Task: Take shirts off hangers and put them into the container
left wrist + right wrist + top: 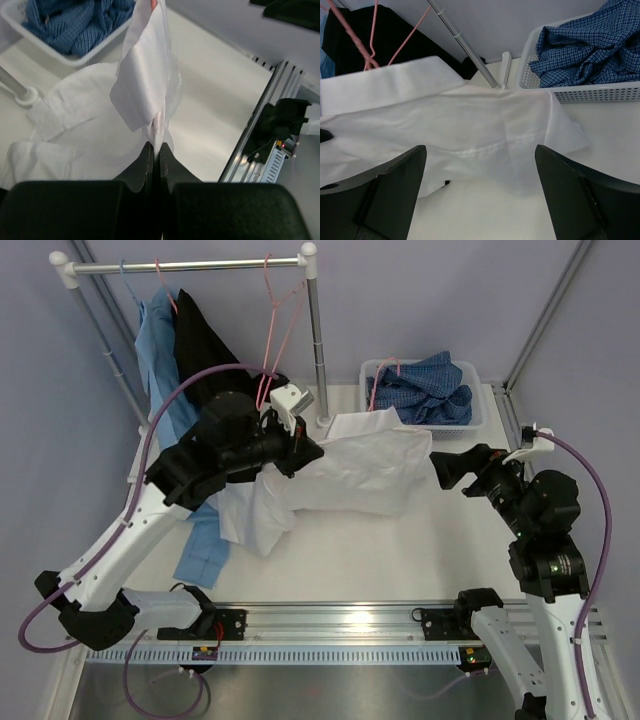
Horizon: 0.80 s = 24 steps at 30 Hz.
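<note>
My left gripper (303, 447) (155, 148) is shut on a fold of the white shirt (370, 472) (145, 85), lifting it above the table. The rest of that shirt lies spread on the table (470, 125). To its right my right gripper (440, 468) (480, 160) hangs open just short of the hem, holding nothing. A blue checked shirt (428, 385) (585, 45) fills the white container (478, 412) (580, 93) at the back right. On the rack hang a light blue shirt (160, 340) and a black shirt (205, 340), with a bare pink hanger (282, 325) (370, 42) beside them.
The rack's rail (190, 266) and right pole (318, 350) stand at the back, the pole's foot close to the white shirt. A pink wire (376, 380) sticks up at the container's left edge. A metal rail (330, 622) runs along the near edge.
</note>
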Available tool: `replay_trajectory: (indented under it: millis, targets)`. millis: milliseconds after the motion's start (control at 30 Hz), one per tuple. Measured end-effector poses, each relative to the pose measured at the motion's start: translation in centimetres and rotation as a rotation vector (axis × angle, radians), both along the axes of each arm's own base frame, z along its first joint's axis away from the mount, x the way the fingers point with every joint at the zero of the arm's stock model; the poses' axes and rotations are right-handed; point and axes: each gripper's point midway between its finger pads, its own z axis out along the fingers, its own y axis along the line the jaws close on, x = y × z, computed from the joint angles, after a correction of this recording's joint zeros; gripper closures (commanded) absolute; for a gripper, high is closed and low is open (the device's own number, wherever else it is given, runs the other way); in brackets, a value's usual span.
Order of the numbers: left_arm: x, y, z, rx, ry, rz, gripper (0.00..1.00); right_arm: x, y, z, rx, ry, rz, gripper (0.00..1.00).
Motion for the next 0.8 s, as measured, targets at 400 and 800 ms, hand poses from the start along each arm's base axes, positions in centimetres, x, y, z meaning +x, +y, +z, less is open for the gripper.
replay_trajectory:
  millis: [400,800]
  targets:
    - [0.4,-2.7,-8.1,0.051,0.071,-0.006,1.0,2.1,3.3,-0.7,-0.027,0.022,0.122,0.02]
    - [0.6,-2.9,-9.5,0.055,0.071,-0.003,1.0,6.4,9.7,-2.9,-0.102,0.106,0.221,0.09]
